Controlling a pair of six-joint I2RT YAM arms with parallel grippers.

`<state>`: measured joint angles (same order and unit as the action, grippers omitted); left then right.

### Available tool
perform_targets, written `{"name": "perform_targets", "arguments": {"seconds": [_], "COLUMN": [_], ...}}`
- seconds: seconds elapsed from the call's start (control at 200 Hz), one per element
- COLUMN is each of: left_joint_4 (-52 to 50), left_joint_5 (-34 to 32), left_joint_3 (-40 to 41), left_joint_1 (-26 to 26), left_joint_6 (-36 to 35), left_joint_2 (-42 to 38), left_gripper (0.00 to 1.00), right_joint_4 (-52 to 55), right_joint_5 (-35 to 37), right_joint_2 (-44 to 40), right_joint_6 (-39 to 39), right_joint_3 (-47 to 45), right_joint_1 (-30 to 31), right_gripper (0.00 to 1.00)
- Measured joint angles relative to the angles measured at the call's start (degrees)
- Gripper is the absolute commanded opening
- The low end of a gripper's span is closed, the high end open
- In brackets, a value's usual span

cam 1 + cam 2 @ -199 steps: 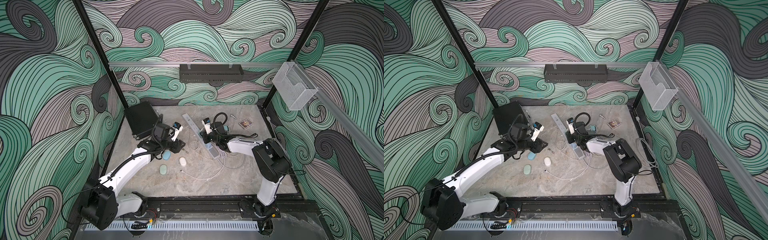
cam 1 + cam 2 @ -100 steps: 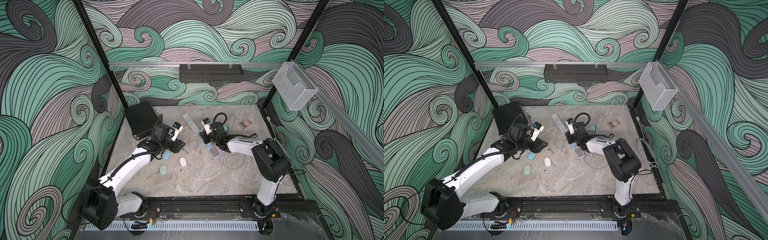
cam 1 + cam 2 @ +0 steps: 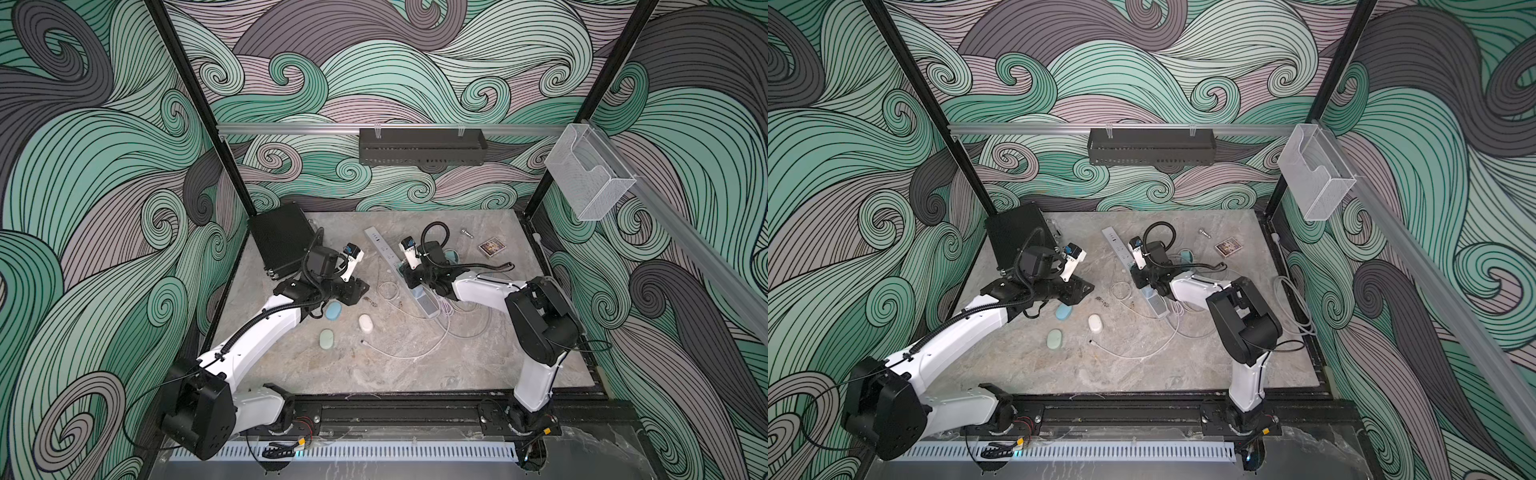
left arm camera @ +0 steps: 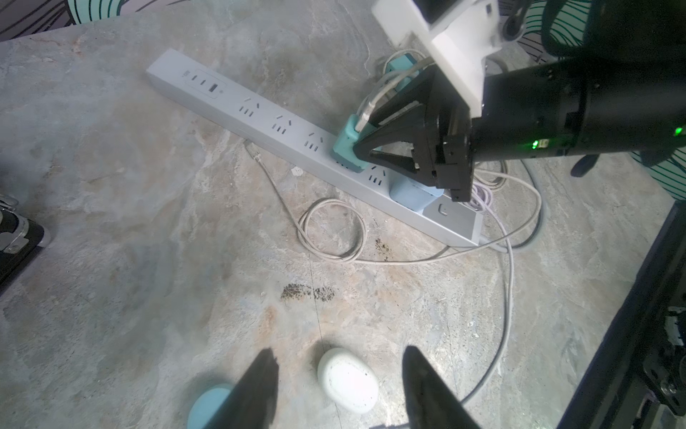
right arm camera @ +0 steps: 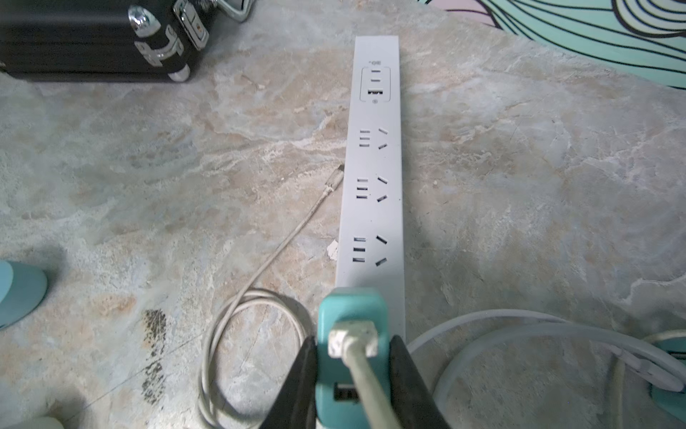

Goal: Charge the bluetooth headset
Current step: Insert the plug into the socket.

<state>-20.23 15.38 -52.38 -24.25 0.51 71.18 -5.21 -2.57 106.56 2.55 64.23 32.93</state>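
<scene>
**Right wrist view: teal adapter clamped on the strip, headset cases lying loose**

Your right gripper [image 5: 352,375] is closed on the teal adapter [image 5: 352,319], with one finger flat against each side. The gap is narrow, just the width of the adapter body.

The adapter stands on the power strip [image 5: 373,167] toward its near-right end. One bare socket separates it from the pale blue adapter [image 4: 412,193] plugged in further along. You can't tell from any view whether the teal one is fully seated.

A white cable [image 5: 358,356] is plugged into the adapter's top face. It coils once on the table [image 4: 111,260] left of the strip. Its free plug [image 5: 336,178] lies right against the strip's left edge.

Your left gripper [image 4: 339,354] has its jaws about half open and holds nothing. It hangs over the table left of the strip.

Three oval cases lie left of the strip's near end:
- The white case [image 3: 365,323] is nearest the strip. In the left wrist view it shows between the open fingers.
- The blue case [image 3: 333,310] is just left of the white one, just below the left gripper in both top views.
- The green case [image 3: 327,338] is nearer and well clear of the gripper.

You can't tell from the frames which case holds the headset to charge.

A loose cable end [image 3: 362,342] lies just near of the white case, not touching it. The black case [image 3: 282,245] sits at the far-left corner.
</scene>
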Motion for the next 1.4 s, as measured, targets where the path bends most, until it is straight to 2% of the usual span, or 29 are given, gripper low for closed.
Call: {"name": "perform_targets", "arguments": {"seconds": [0.455,0.721,1.076,1.401], "left_joint_4": [-0.8,-0.8,-0.8,-0.8], "left_joint_5": [-0.8,-0.9,-0.9,-1.0], "left_joint_3": [0.0,0.0,-0.1,-0.1], "left_joint_1": [0.2,0.2,0.2,0.2], "left_joint_6": [0.0,0.0,0.0,0.0], "left_joint_2": [0.0,0.0,0.0,0.0], "left_gripper": [0.54,0.54,0.54,0.54], "right_joint_4": [25.1,32.3,43.2,47.9], "right_joint_5": [-0.9,-0.8,-0.9,-0.8], "right_joint_2": [5.2,7.4,13.0,16.2], "right_joint_6": [2.1,2.8,3.1,3.2], "right_joint_3": [16.8,21.9,33.1,38.5], "right_joint_1": [-0.4,-0.4,-0.3,-0.2], "right_gripper": [0.00,0.00,0.00,0.00]}}
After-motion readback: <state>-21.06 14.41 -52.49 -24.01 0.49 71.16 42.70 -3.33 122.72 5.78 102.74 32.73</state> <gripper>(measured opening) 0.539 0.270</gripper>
